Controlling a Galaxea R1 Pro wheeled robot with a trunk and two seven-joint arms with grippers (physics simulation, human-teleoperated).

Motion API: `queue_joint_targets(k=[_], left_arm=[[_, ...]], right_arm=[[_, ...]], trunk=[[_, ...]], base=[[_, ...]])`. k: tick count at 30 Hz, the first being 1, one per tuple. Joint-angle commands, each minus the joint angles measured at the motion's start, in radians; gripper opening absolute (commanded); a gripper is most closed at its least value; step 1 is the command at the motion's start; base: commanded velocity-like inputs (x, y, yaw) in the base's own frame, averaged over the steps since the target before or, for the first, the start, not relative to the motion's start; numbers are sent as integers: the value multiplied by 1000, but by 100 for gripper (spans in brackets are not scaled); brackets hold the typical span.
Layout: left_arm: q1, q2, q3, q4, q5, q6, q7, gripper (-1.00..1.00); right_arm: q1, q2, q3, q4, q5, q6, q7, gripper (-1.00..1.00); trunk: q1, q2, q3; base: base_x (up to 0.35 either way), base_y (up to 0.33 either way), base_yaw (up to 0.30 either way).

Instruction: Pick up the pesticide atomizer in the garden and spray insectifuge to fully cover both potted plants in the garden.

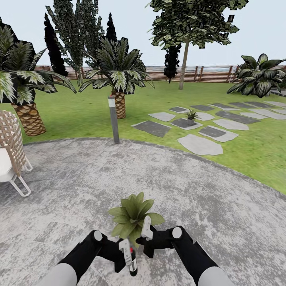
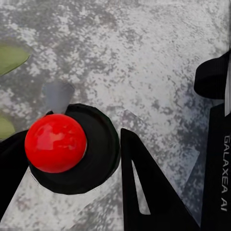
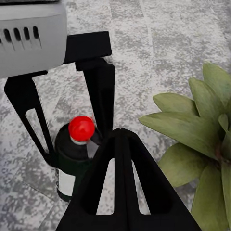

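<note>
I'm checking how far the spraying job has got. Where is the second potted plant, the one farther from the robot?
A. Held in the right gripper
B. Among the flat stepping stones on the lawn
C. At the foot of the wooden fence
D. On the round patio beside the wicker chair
B: the far potted plant stands among the grey stepping stones on the lawn, well beyond the near potted plant on the patio.

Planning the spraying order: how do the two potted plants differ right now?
The near potted plant stands on the grey patio just ahead of both claws; the far potted plant stands on a stepping stone out on the lawn. The near one's pot is hidden behind the arms; the far one's pot shows. Both are upright green rosettes.
</note>
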Motion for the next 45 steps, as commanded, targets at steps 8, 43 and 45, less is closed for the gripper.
queue_joint_targets(k=[8,43,45], left_arm=[[-6,-16,2,-3,-3,-3,-1,-100],[-26,-16,8,-20,3,-9,-6,-100],[-26,-16,8,-20,3,-9,-6,-100]], right_arm=[[0,0,-1,-1,10,-10,1,-100],[0,0,-1,1,10,-10,1,-100],[0,0,-1,1,10,-10,1,-100]], trunk=[[0,0,-1],[0,0,-1],[0,0,-1]], base=[[0,0,0],[0,0,0],[0,0,0]])
